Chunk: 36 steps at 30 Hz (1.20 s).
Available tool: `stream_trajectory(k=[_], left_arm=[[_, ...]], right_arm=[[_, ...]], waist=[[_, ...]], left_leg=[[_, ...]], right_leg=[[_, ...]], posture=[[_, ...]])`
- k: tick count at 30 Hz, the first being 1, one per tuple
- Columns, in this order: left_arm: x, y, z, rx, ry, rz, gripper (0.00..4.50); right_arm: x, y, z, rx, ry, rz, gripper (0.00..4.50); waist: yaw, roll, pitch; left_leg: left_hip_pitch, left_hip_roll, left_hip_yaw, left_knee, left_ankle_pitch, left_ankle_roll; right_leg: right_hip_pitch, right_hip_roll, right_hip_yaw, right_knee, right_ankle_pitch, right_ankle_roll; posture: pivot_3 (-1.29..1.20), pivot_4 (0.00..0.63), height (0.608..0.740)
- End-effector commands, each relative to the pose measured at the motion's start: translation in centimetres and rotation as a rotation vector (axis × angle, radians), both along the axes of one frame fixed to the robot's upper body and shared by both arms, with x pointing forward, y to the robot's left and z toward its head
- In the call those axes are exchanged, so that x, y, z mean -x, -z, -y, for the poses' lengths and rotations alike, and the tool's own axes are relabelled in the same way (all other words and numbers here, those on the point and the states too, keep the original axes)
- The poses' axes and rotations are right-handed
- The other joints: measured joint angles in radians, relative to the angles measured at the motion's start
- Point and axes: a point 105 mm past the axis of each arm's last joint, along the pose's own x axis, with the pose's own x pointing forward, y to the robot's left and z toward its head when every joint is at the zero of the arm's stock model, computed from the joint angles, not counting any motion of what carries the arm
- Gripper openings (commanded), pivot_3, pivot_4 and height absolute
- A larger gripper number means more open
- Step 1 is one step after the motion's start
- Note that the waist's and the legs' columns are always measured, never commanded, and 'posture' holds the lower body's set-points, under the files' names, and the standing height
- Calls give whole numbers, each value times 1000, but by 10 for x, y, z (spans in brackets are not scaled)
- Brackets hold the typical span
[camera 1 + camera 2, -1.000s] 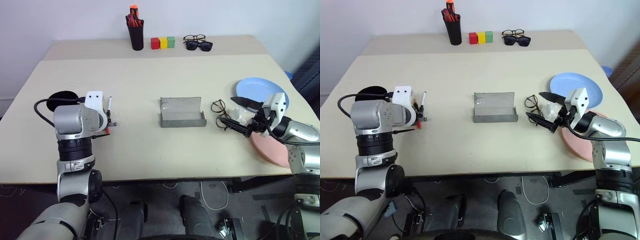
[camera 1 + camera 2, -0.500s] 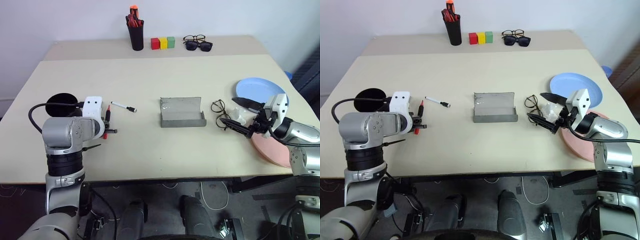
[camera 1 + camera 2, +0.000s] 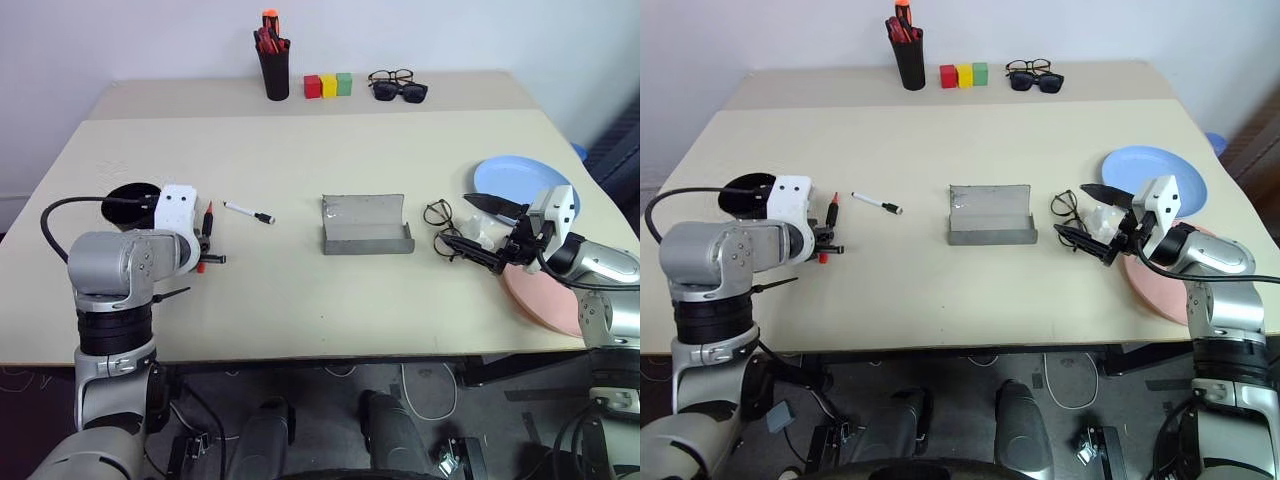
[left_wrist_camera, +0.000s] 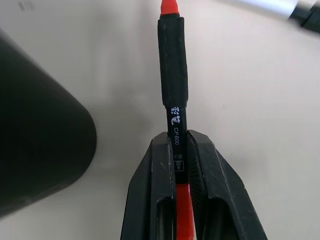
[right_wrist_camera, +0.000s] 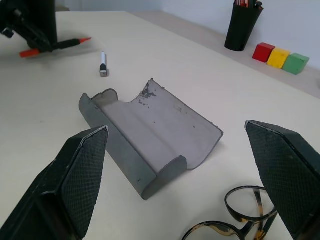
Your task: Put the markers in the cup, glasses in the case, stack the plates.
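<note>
Beige and broad, the counter point(image 3: 300, 170) carries everything, with a pale wall behind it. Over its left side the left gripper point(image 4: 181, 150) is clamped on the red marker point(image 4: 173, 75), its black fingers point(image 4: 159, 185) pressed flat against the pen's black middle band, the red tip pointing away from the wrist. Just beside this gripper stands the black cup point(image 3: 130, 201), its open mouth near the held pen. On the counter a little to the right lies the white marker point(image 3: 248, 212), black cap toward the case. The left forearm is bent in over the counter edge, the gripper angled downward.

At mid-counter sits the grey case point(image 3: 365, 225), lid open. Right of it lie the wire-framed glasses point(image 3: 438, 224), directly in front of the right gripper point(image 3: 480, 234), whose fingers point(image 5: 85, 175) are spread wide and hold nothing. That arm reaches in roughly level from the right, above the pink plate point(image 3: 540, 295); the blue plate point(image 3: 515, 175) lies just behind it.

Along the back edge stand a pen holder point(image 3: 272, 70), three coloured blocks point(image 3: 327, 84) and dark sunglasses point(image 3: 398, 86).
</note>
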Motion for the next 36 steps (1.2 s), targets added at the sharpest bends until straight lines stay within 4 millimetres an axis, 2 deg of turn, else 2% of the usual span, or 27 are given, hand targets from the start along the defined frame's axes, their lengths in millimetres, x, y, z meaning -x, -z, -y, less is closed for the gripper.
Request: stream_trajectory(k=[1, 5, 9, 12, 16, 24, 28, 32, 36], left_arm=[[-3, -19, -2, -43, 4, 80, 25], [-2, -23, 1, -57, 29, 108, 25], [0, -23, 13, -31, 102, 115, 25], [11, -16, 32, -28, 230, 104, 25], [37, 7, 47, -50, 405, 14, 25], [52, 22, 38, -119, 514, -103, 25], [53, 24, 33, -167, 549, -145, 1641], [50, 18, 34, -179, 571, -144, 3608], [38, 3, 38, -176, 560, -145, 3608]], right_arm=[[0, -11, 0, -1, -3, 49, 4500], [0, -11, 0, -4, 0, 49, 4500], [0, -10, 0, -5, 3, 49, 4500], [1, -10, 1, -5, 5, 49, 4500], [4, -9, 3, 0, 5, 40, 4500], [9, -5, 4, 0, 13, 29, 4500], [10, -6, 5, -3, 20, 32, 4500], [11, -4, 5, -5, 28, 32, 4500], [13, -3, 6, -6, 34, 32, 4500]], waist=[[0, 0, 0], [-2, 0, 0], [-1, 0, 0], [-2, 0, 0], [-3, 0, 0], [-1, 0, 0], [-1, 0, 0], [0, 0, 0], [1, 0, 0]], left_leg=[[0, 0, 0, 0, 0, 0], [0, 0, 0, 0, 0, 0], [0, 0, 0, 0, 0, 0], [0, 0, 0, 0, 0, 0], [0, 0, 0, -1, 0, 0], [-1, 0, 0, 0, 0, 0], [0, 0, 0, 0, 0, 0], [-1, 0, 0, 0, 0, 0], [-1, 0, 0, 0, 0, 0]], right_leg=[[0, 0, 0, 0, 0, 0], [0, 0, 0, 0, 0, 0], [0, 0, 0, 0, 0, 0], [0, 0, 0, 0, 0, 0], [-1, 0, 0, 0, 0, -1], [0, 0, 0, 0, -3, -1], [-1, 0, 0, 0, -3, -2], [-1, 0, 0, 0, -3, -2], [-1, 0, 0, 0, -4, -1]], posture=[[0, 150, 740], [0, 150, 740], [0, 150, 740], [0, 150, 740], [0, 150, 740], [0, 150, 740], [0, 150, 740], [0, 150, 740], [0, 150, 740]])
